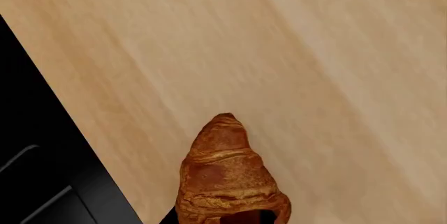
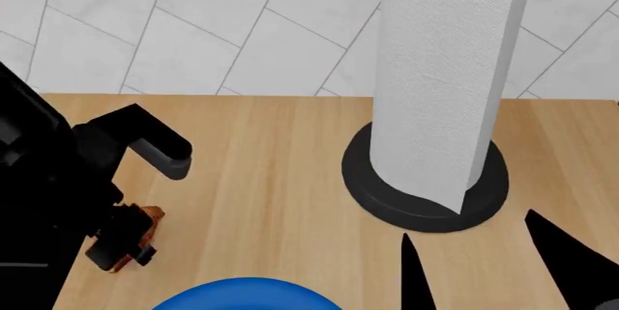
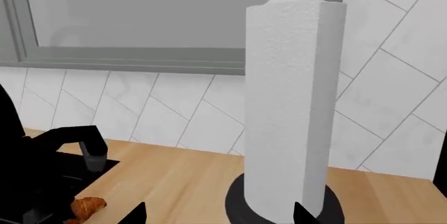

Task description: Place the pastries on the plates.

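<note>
While the left gripper pinches a small golden-brown ridged croissant between its jaws, the pastry hangs over the pale wooden countertop, seemingly just clear of it, close to the rim of the bright blue round plate at the near edge of the head view. Beside them stands a tall white paper towel roll on its black round base, and the right gripper shows two dark fingertips held apart with nothing between them.

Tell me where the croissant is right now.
The croissant is at the head view's lower left, in the left gripper, just left of the blue plate.
</note>
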